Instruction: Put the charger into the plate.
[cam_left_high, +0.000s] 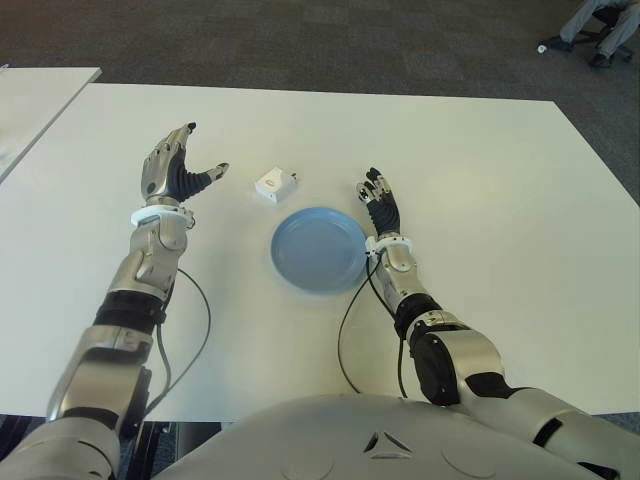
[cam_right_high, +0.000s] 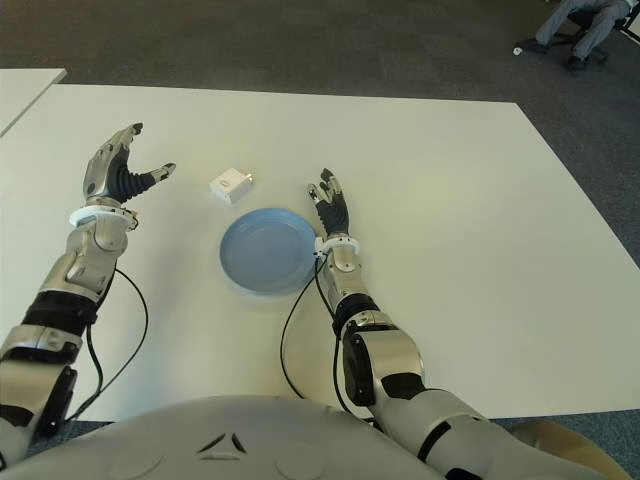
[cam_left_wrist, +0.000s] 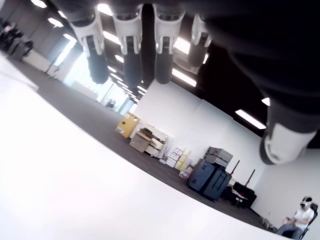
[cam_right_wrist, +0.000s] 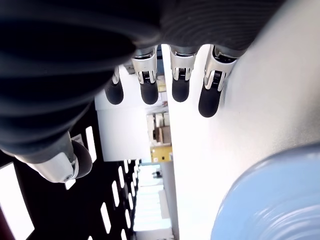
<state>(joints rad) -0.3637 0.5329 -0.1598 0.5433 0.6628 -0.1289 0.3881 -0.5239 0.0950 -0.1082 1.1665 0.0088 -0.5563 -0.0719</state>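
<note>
Left robot hand (cam_left_high: 172, 170) open — charger (cam_left_high: 273, 185) untouched.

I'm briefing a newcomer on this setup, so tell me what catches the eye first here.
The blue plate stands out, empty, near the middle of the white table, with the small white charger lying just beyond it, apart from its rim. The left hand is raised open to the charger's left, and the right hand shows open beside the plate's right edge; neither holds anything.
</note>
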